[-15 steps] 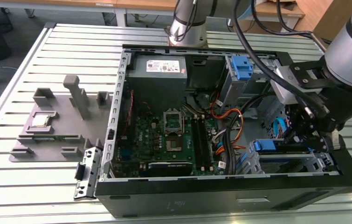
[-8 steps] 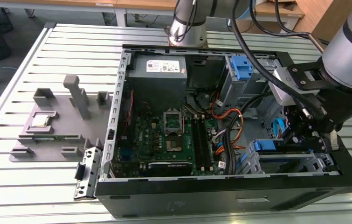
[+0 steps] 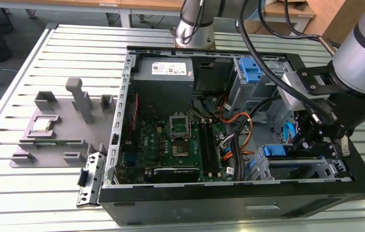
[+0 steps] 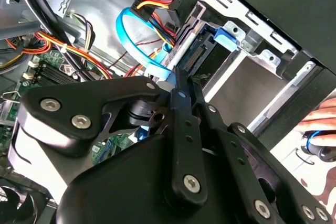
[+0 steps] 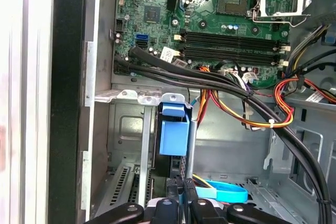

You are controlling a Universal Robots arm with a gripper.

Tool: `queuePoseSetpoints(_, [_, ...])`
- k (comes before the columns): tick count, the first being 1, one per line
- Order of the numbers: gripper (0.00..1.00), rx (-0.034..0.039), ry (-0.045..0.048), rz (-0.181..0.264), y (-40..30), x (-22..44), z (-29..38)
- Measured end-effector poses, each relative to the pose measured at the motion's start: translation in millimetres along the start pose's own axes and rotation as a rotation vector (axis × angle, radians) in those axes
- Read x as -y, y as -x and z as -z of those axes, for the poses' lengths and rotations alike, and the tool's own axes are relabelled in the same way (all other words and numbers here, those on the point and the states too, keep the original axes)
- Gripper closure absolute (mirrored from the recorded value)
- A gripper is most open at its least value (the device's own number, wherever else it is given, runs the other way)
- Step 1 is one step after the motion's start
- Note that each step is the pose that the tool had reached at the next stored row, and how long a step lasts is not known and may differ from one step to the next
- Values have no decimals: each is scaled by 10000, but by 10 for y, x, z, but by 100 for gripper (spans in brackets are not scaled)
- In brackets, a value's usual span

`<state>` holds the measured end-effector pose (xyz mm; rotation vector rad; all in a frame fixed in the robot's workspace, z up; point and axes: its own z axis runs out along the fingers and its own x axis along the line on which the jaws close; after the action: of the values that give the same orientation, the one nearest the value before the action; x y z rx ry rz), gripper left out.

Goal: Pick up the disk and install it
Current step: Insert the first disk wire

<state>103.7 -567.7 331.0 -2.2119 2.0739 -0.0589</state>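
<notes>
Right, the arm is leaning down into the open computer case (image 3: 234,205) on the slatted bench (image 3: 34,193), over at the exterior view's right. The gripper (image 3: 311,139) is low inside the case, beside the metal drive cage (image 3: 314,170) in the near corner.

There's the disk (image 3: 279,151), sitting upright in that cage, its bright blue carrier frame showing at the top. In the first wrist view the blue frame of the disk (image 5: 173,132) stands just beyond the gripper (image 5: 184,186). In the second wrist view the gripper (image 4: 177,75) points at the connector end of the disk (image 4: 199,53). The fingers (image 4: 185,124) are pressed together, no gap to speak of. I can't tell whether their tips actually touch the drive.

A flat blue cable (image 4: 128,35) loops just beside the fingertips. The green motherboard (image 3: 169,145) lies on the case floor to the exterior view's left. A person's hand (image 4: 321,121) rests outside the case wall.
</notes>
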Motion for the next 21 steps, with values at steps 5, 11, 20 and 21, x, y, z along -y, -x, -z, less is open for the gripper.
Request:
queuePoseSetpoints(5, [84,-11,-1,1,-1,-2,-19])
queuePoseSetpoints(11, [84,-13,-1,1,-2,-4,-34])
queuePoseSetpoints(20, [77,-11,-1,1,-1,-3,-26])
queuePoseSetpoints(21, [77,-6,-2,0,0,-1,-7])
